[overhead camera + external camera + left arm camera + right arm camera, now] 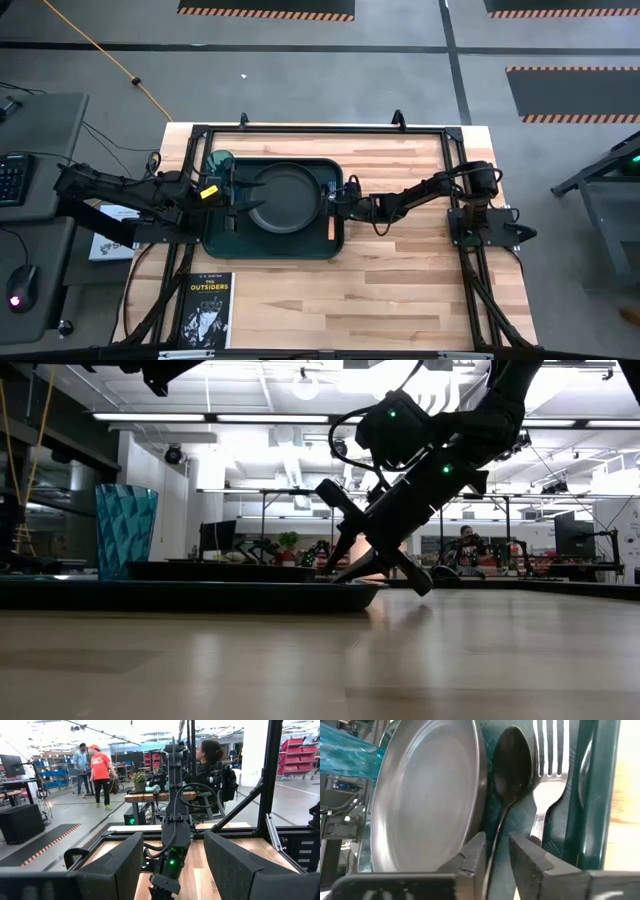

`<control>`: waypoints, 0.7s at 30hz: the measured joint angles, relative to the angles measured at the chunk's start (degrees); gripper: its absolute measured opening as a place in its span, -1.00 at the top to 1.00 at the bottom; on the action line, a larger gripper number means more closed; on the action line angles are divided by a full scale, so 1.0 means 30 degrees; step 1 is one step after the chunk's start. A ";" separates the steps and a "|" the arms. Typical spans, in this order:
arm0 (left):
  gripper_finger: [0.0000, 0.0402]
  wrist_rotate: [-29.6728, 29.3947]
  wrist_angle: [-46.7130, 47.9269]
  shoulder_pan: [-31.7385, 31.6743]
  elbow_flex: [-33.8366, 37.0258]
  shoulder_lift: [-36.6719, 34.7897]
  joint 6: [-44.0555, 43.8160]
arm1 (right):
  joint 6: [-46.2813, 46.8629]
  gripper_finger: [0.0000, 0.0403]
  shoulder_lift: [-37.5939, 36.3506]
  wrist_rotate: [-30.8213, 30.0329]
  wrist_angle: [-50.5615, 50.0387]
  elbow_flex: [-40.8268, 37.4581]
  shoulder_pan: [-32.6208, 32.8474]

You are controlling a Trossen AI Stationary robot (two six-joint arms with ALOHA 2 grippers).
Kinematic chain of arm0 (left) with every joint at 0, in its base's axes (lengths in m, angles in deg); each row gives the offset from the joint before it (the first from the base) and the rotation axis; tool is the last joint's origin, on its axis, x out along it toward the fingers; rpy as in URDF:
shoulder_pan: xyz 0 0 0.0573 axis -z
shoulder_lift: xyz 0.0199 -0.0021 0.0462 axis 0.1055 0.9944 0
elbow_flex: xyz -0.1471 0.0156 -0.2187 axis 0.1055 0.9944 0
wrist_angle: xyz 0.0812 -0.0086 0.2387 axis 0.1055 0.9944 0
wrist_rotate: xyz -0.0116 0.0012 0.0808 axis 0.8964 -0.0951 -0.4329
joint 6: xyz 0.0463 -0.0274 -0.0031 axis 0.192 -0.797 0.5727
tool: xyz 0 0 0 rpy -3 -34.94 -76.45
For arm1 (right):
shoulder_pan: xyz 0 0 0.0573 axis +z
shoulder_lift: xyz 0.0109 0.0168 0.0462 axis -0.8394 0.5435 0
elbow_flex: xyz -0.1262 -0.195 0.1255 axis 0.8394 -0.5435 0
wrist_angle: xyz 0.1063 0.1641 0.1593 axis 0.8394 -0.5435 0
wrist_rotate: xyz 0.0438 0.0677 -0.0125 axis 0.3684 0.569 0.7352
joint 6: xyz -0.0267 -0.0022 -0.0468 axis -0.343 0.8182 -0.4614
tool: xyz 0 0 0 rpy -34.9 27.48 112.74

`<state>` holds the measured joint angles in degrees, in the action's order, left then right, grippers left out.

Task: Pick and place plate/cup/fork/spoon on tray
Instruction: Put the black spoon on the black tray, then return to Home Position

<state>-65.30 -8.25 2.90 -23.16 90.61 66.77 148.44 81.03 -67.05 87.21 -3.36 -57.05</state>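
Spoon (512,765) and fork (549,760) lie side by side on the tray (222,238), in the strip between the plate (283,197) and the tray's right rim — the spoon next to the plate, the fork next to the rim. In the right wrist view the spoon's thin handle runs down into the narrow gap between the two fingers (470,855) of the right end effector (334,201), which stand only slightly apart; whether they actually pinch the handle cannot be told. From above, this end effector sits at the tray's right edge, just beside the plate, with the fork's tan handle (331,226) close by. The low view shows it angled down with its tips at the tray's rim.

The plate rests in the middle of the tray, and the cup (219,162) stands upright in the tray's far left corner, near the plate's edge.

The left end effector (232,200) reaches over the left side of the tray, between the cup and the plate — its fingers (120,865) are spread wide and hold nothing in the left wrist view.

A black book (207,309) lies on the desk (400,290) near the front left corner, just in front of the tray. People show in the room beyond the desk.
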 joint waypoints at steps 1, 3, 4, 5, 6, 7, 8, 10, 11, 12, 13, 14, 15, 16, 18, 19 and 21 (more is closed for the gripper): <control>0.00 0.0000 0.0000 0.0005 0.0000 0.0000 -0.0006 | -0.0006 0.62 0.0000 -0.0073 0.0000 0.0000 0.0000; 0.00 0.0000 0.0000 0.0007 0.0000 0.0000 -0.0007 | -0.0013 0.55 0.0000 -0.0252 0.0000 0.0000 0.0000; 0.00 0.0000 0.0000 0.0002 0.0000 0.0000 -0.0007 | -0.0024 0.52 0.0000 -0.0256 0.0000 0.0000 0.0000; 0.00 0.0000 0.0000 0.0007 0.0000 0.0000 -0.0007 | -0.0141 0.50 -0.0007 -0.0184 -0.0003 0.0000 0.0000; 0.00 0.0000 0.0000 0.0001 0.0000 0.0000 -0.0007 | -0.0372 0.48 -0.0007 0.0003 0.0000 0.0000 -0.0007; 0.00 0.0004 0.0000 0.0007 0.0000 0.0000 -0.0007 | -0.0690 0.47 -0.0038 0.0345 -0.0009 0.0000 -0.0059; 0.00 0.0000 0.0013 0.0001 0.0000 0.0000 -0.0007 | -0.1189 0.46 -0.0115 0.0790 -0.0066 0.0000 -0.0152; 0.00 0.0000 0.0102 0.0006 0.0000 0.0000 -0.0002 | -0.2223 0.46 -0.0362 0.1803 -0.0062 0.0000 -0.0345; 0.00 0.0000 0.0128 0.0007 0.0000 0.0007 0.0000 | -0.2739 0.46 -0.0498 0.2253 -0.0093 0.0000 -0.0457; 0.00 0.0000 0.0124 0.0007 0.0000 0.0007 -0.0004 | -0.3280 0.45 -0.0698 0.2620 -0.0222 0.0000 -0.0579; 0.00 0.0000 0.0128 0.0007 0.0000 0.0004 -0.0007 | -0.3862 0.45 -0.0931 0.2869 -0.0403 -0.0004 -0.0700; 0.00 0.0000 0.0124 0.0007 0.0000 0.0000 0.0002 | -0.4429 0.45 -0.1239 0.3157 -0.0615 -0.0007 -0.0816; 0.00 0.0001 0.0131 0.0007 0.0000 0.0007 0.0007 | -0.4972 0.45 -0.1642 0.3353 -0.1021 -0.0007 -0.0950; 0.00 0.0000 0.0131 0.0007 0.0000 0.0007 0.0007 | -0.5548 0.45 -0.2111 0.3479 -0.1489 -0.0007 -0.1068; 0.00 0.0007 0.0131 0.0007 0.0000 0.0007 0.0029 | -0.7020 0.45 -0.3222 0.3626 -0.2943 -0.0007 -0.1270; 0.00 0.0000 0.0131 0.0007 0.0000 0.0004 0.0113 | -0.7821 0.45 -0.3838 0.3558 -0.3721 -0.0007 -0.1313; 0.00 0.0000 0.0143 0.0007 0.0000 -0.0005 0.0197 | -0.9468 0.45 -0.5212 0.3228 -0.5738 -0.0007 -0.1391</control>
<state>-65.30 -7.82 2.92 -23.16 90.59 67.36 120.03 65.39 -57.36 69.99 -3.38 -61.22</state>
